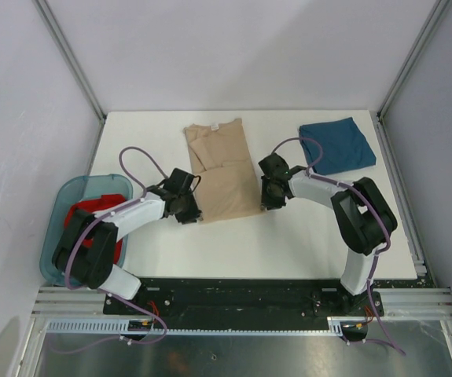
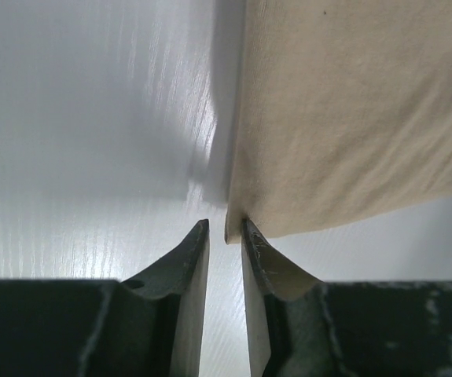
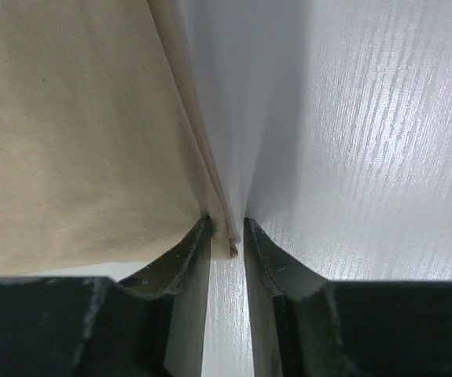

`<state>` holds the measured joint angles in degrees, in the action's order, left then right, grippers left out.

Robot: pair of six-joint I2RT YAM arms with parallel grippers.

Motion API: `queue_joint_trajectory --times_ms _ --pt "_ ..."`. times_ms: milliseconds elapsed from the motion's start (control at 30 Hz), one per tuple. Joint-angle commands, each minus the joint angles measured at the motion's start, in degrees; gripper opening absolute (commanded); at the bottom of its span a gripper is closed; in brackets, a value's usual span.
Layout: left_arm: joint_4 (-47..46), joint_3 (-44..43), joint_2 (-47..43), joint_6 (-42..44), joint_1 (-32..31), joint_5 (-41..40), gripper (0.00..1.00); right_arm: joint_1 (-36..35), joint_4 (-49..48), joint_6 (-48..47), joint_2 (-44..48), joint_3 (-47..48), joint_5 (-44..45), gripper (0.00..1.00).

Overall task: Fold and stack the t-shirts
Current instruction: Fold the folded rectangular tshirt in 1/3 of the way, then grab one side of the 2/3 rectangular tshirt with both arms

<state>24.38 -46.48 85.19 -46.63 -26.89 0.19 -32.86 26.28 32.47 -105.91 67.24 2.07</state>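
Fingers (image 2: 262, 267) stand slightly open at both near corners of the tan t-shirt (image 1: 224, 169).

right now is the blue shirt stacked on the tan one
No, the blue shirt lies by itself at the far right, clearly apart from the tan shirt.

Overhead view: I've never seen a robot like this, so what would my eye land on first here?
A tan t-shirt lies partly folded in the middle of the white table, and the left pincer and the right pincer each stand slightly open at one of its near corners. A folded teal t-shirt sits at the far right, and a red t-shirt lies in a blue bin at the left edge.
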Motion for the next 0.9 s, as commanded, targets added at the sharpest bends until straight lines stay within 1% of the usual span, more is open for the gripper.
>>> queue_joint_trajectory --times_ms 0,167,500,567,733,800,867 --pt "-3.67 0.95 0.44 -1.36 -0.42 -0.63 0.28 0.72 -1.32 0.93 -0.29 -3.52 -0.18 0.25" --pt "-6.17 1.97 1.50 -1.82 -0.44 1.60 0.29 1.85 -2.12 1.43 1.05 -5.93 -1.03 0.11" --pt "-10.55 5.83 1.19 -4.03 -0.44 5.57 0.28 1.72 -2.92 1.67 0.58 -6.60 -1.36 0.01" --pt "-10.93 6.48 1.53 -4.60 -0.44 5.60 0.24 1.68 -3.02 1.77 0.58 -6.69 -1.38 0.00" --pt "-10.89 8.18 0.61 -6.35 -0.44 4.14 0.05 1.49 -2.68 1.81 1.26 -6.98 -1.37 0.00" --pt "-10.15 8.60 -0.70 -6.52 -0.37 2.89 0.01 1.27 -2.21 1.76 1.90 -7.22 -1.23 0.00" --pt "-7.71 8.29 -2.19 -6.14 -0.36 1.40 0.00 0.99 -1.57 1.80 2.94 -7.66 -1.07 0.00"
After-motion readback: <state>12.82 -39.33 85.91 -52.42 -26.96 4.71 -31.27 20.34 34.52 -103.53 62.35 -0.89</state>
